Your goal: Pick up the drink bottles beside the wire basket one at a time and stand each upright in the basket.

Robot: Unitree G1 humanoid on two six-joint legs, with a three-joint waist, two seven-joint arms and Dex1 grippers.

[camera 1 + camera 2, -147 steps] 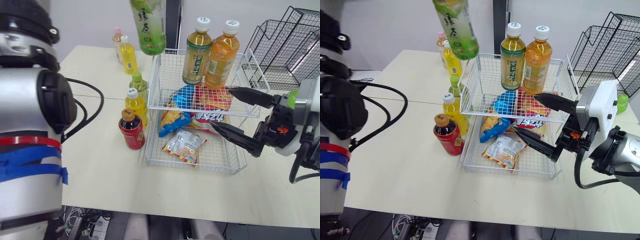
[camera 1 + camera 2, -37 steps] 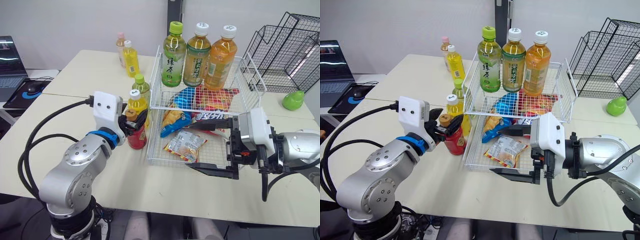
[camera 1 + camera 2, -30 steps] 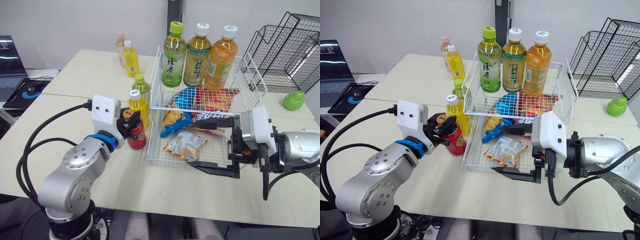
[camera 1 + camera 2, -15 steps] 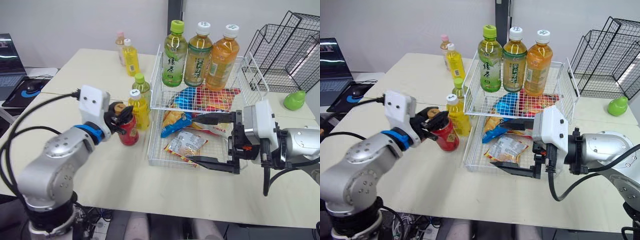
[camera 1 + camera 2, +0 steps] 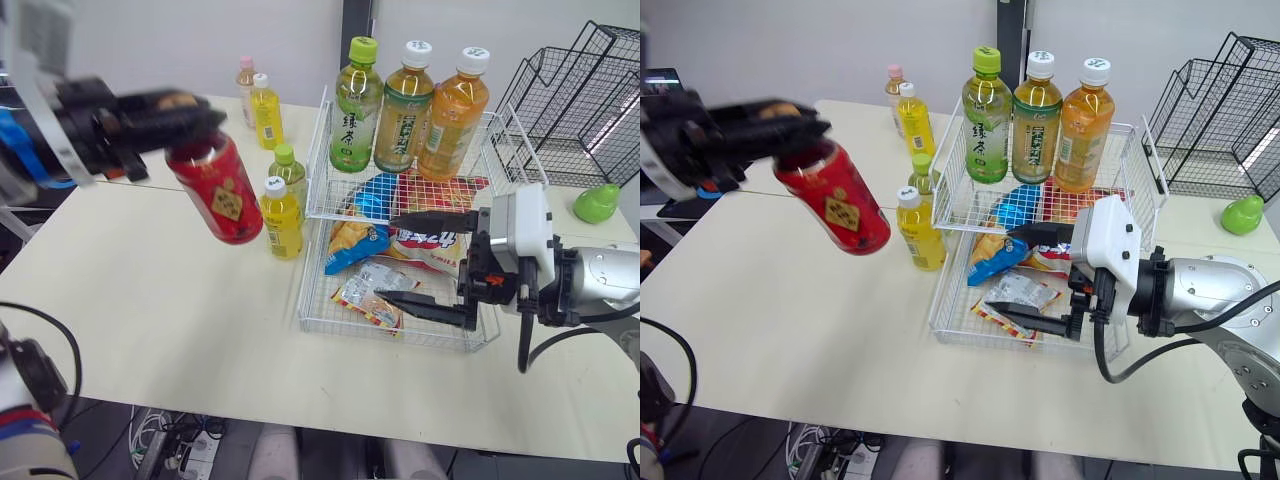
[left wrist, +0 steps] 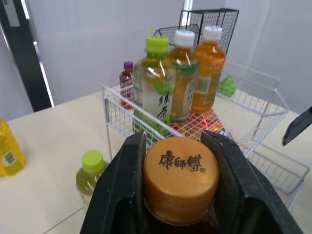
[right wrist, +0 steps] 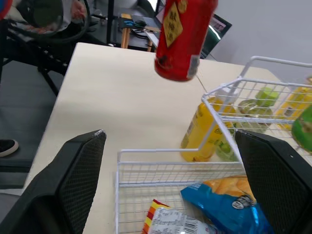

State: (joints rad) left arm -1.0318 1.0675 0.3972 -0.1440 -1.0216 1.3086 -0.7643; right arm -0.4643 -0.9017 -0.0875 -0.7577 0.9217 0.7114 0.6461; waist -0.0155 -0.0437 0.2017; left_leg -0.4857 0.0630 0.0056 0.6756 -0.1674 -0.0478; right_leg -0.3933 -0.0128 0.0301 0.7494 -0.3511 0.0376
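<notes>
Red drink bottle, pinched at the cap by the left end effector, now lifted clear of the desk and tilted left of the wire basket, awaiting transfer; right end effector spread over the basket's lower tier.

Right arm: rounded silver-grey shell, white boxy wrist, small orange mark, looping black cable. The right gripper has 2 black fingers. The left arm wears a blue band.

Head eyes looked down over table and basket. Left wrist camera sat close behind a cap, facing the basket; right wrist's, seemingly low, saw its corner too.
</notes>
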